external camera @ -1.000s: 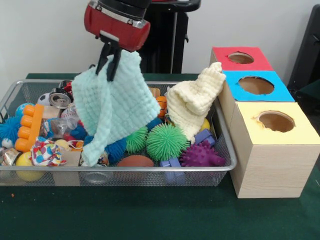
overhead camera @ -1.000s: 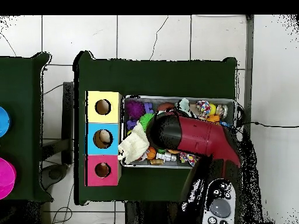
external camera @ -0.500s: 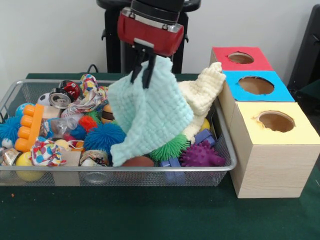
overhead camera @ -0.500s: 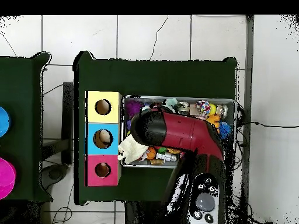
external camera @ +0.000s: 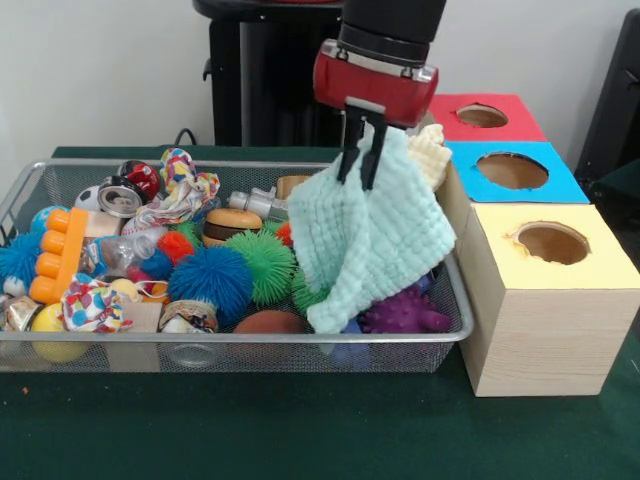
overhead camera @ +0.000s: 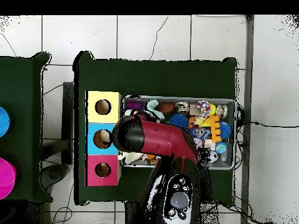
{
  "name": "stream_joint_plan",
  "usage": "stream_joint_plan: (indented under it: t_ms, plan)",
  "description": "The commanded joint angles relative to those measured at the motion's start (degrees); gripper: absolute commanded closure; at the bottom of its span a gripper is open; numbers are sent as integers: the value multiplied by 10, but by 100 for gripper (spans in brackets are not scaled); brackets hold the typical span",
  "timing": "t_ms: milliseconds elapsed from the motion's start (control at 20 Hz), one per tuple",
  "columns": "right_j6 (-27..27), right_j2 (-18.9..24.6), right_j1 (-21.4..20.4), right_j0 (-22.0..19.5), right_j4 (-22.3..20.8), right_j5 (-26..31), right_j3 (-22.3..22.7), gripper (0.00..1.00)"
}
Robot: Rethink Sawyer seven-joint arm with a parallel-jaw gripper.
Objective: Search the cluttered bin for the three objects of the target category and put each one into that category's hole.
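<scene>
My gripper (external camera: 357, 178) is shut on the top edge of a mint green knitted cloth (external camera: 370, 235). The cloth hangs in the air over the right end of the wire bin (external camera: 230, 340), its lower corner reaching down among the toys. A cream knitted cloth (external camera: 430, 150) peeks out behind it, against the bin's right wall. Right of the bin stand three boxes with round holes: red (external camera: 480, 115), blue (external camera: 512, 170) and yellow (external camera: 550, 245). In the overhead view the red arm (overhead camera: 169, 140) covers the gripper beside the blue box (overhead camera: 103, 137).
The bin holds a blue spiky ball (external camera: 210, 280), a green spiky ball (external camera: 262, 262), a purple spiky ball (external camera: 405, 312), an orange toy (external camera: 60, 255), a toy burger (external camera: 232, 222), a can (external camera: 120, 195) and several other small toys.
The gripper has carried the mint cloth from the bin's left-middle to its right end, toward the boxes. Toys that the cloth covered show again, and it hides most of the cream cloth.
</scene>
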Motion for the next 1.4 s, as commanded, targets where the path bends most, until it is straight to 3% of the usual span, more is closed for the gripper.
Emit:
stream_joint_plan:
  t_ms: [50, 500, 800, 1000, 1050, 1400]
  plan:
    - [160, 18, 35, 2, 35, -39, 72, 100]
    - [139, -4, 65, 1, 33, -87, 73, 100]
    - [119, 2, 77, -21, 22, -125, 85, 100]
    - [107, -6, 83, -22, 21, -112, 77, 100]
    - [104, 3, 81, -29, 24, -108, 80, 0]
    - [105, -2, 82, -28, 29, -101, 72, 0]
